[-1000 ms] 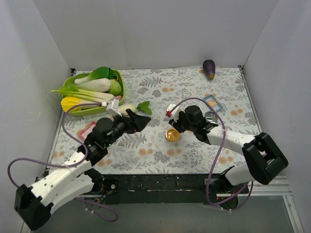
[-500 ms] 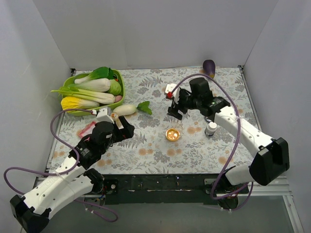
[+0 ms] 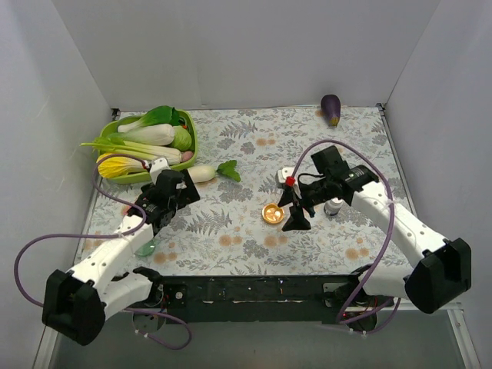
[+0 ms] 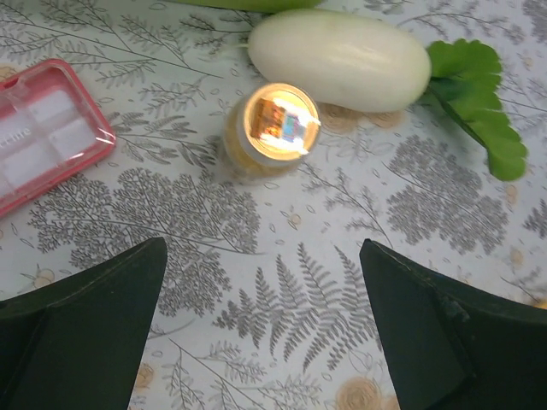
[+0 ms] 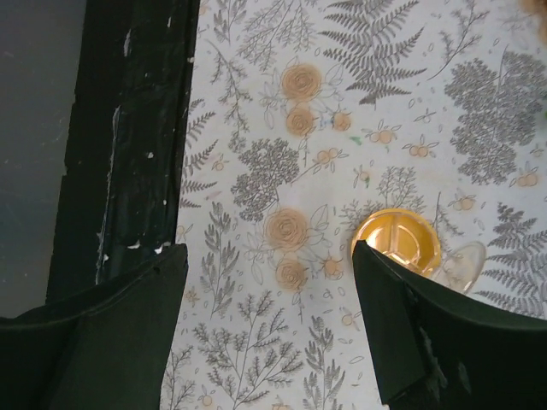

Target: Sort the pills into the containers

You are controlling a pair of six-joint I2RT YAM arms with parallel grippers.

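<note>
- The left claw (image 4: 261, 256) is spread as wide as it goes. Nothing is held or touched between its fingers, and it is hung over the flowered cloth (image 4: 282, 342).
- Just ahead of it a small amber bottle (image 4: 272, 128) is stood upright. A white radish (image 4: 340, 58) with a green leaf (image 4: 479, 102) is laid just beyond, and a pink pill box (image 4: 43, 137) is seen ahead to one side.
- The right claw (image 5: 270, 256) is likewise spread wide and empty, pointed down at the cloth.
- The amber dish (image 5: 397, 239) is set on the cloth at the tip of one finger (image 5: 402, 342); whether they touch cannot be told.
- The pale green dish (image 3: 144, 248) is laid behind the left claw, beside its forearm.
- A small white-capped bottle (image 3: 333, 206) is stood behind the right claw.
- Farther out, a green basket (image 3: 193, 146) of vegetables, an eggplant (image 3: 330, 109) and white walls (image 3: 246, 46) are seen.
</note>
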